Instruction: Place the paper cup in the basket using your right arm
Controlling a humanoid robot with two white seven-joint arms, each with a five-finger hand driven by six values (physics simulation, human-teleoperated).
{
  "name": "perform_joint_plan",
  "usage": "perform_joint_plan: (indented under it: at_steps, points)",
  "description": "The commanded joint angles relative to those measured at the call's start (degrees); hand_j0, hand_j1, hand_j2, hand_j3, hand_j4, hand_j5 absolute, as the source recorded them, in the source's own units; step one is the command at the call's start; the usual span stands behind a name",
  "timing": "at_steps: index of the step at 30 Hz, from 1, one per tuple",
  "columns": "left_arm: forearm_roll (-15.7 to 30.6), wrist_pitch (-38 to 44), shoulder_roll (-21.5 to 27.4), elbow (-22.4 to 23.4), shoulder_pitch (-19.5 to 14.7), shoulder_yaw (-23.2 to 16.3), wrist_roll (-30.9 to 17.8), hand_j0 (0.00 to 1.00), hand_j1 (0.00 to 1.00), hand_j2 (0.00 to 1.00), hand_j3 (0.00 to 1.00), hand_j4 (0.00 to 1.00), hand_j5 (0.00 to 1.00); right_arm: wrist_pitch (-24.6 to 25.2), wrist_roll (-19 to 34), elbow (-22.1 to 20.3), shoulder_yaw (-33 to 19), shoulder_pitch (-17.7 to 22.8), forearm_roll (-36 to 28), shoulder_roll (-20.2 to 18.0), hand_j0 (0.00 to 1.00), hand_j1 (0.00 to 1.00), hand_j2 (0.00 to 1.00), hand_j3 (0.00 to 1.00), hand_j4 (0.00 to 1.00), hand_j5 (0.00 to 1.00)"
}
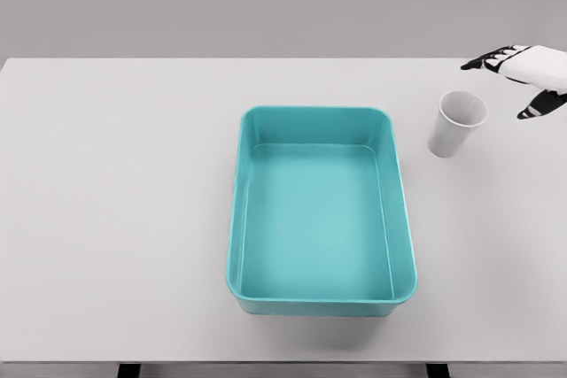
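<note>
Cup: white tapered paper cup (pixel 457 124), upright and mouth open, standing on the table at about 2 o'clock from the scene's middle, just beside the basket's far right corner but apart from it; nothing touches it, so the task's transfer is not yet begun.

Right hand: white five-finger robot hand with black fingertips (pixel 526 76), entering at the 2–3 o'clock edge, just to the cup's right and a little beyond it; fingers spread and holding nothing, thumb set apart below them, a posture that reads as a pre-grasp opening wide enough to take the cup's wall. Its height above the table cannot be judged from this single view.

Basket: teal rectangular plastic basket with rounded corners (pixel 239 219), at the centre, empty, its long axis running 12 to 6 o'clock; its open top allows a drop from above.

Table: pale grey flat tabletop (pixel 115 219), bearing both objects.

Left arm: not visible.
</note>
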Motion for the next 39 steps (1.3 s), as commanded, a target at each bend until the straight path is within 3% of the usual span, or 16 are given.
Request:
perform_joint_plan:
  at_steps: [1,6,9,12,15,18,21,23,26,28,31,39]
  points:
    - [-0.01,-0.06,0.00,0.02,0.00,-0.01,-0.01,1.00,1.00,1.00,1.00,1.00,1.00,0.08,-0.21,-0.06,-0.11,-0.09,-0.33,-0.11,1.00,1.00,1.00,1.00,1.00,1.00]
    - [-0.01,0.03,0.00,0.02,0.00,-0.01,-0.01,1.00,1.00,1.00,1.00,1.00,1.00,0.08,-4.07,-1.21,-0.28,0.70,-1.39,-1.87,1.00,1.00,1.00,1.00,1.00,1.00]
    - [-0.01,0.03,0.00,0.02,0.00,-0.01,-0.01,1.00,1.00,1.00,1.00,1.00,1.00,0.08,-4.07,-2.52,-0.19,2.90,-11.66,-2.57,1.00,1.00,1.00,1.00,1.00,1.00]
    - [-0.01,-0.06,0.00,0.02,0.09,-0.01,-0.01,1.00,1.00,1.00,1.00,1.00,1.00,0.08,-4.16,-3.14,-0.63,2.99,-15.70,-3.10,1.00,1.00,1.00,1.00,1.00,1.00]
    - [-0.01,0.03,0.00,0.02,0.00,-0.01,-0.01,1.00,1.00,1.00,1.00,1.00,1.00,0.08,-4.07,-3.14,-1.07,5.09,-33.01,-3.80,1.00,1.00,1.00,1.00,1.00,1.00]
    - [-0.01,0.03,0.00,0.02,0.00,-0.01,-0.01,1.00,1.00,1.00,1.00,1.00,1.00,0.08,-4.07,-4.02,-1.69,11.51,-44.10,-3.89,1.00,1.00,1.00,1.00,1.00,1.00]
    - [-0.01,0.03,0.00,0.02,0.09,-0.01,-0.01,1.00,1.00,1.00,1.00,1.00,1.00,0.08,-4.16,-4.02,-3.36,13.97,-45.76,-4.24,1.00,1.00,1.00,1.00,1.00,1.00]
    - [-0.01,0.03,0.00,0.02,0.00,-0.01,-0.01,1.00,1.00,1.00,1.00,1.00,1.00,0.08,-4.16,-4.02,-5.56,17.75,-52.18,-4.15,0.99,0.99,0.99,0.99,0.99,0.99]
    - [-0.01,0.03,0.00,0.02,0.00,-0.01,-0.01,1.00,1.00,1.00,1.00,1.00,1.00,0.08,-4.16,-4.11,-6.26,21.00,-57.02,-3.71,0.99,0.99,0.99,0.99,0.99,0.99]
    - [-0.01,-0.06,0.00,0.02,0.00,-0.01,-0.01,1.00,1.00,1.00,1.00,1.00,1.00,0.08,-4.16,-4.46,-9.33,23.29,-59.13,-3.10,0.99,0.99,0.99,0.99,0.99,0.99]
    - [-0.01,0.03,0.00,0.02,0.09,-0.01,-0.01,1.00,1.00,1.00,1.00,1.00,1.00,0.08,-4.16,-5.16,-9.95,25.14,-62.82,0.07,0.99,0.99,0.99,0.99,0.99,0.99]
    - [-0.01,0.03,0.00,0.02,0.00,-0.01,-0.01,1.00,1.00,1.00,1.00,1.00,1.00,0.08,-4.16,-5.60,-12.76,28.92,-63.26,3.67,1.00,1.00,1.00,1.00,1.00,1.00]
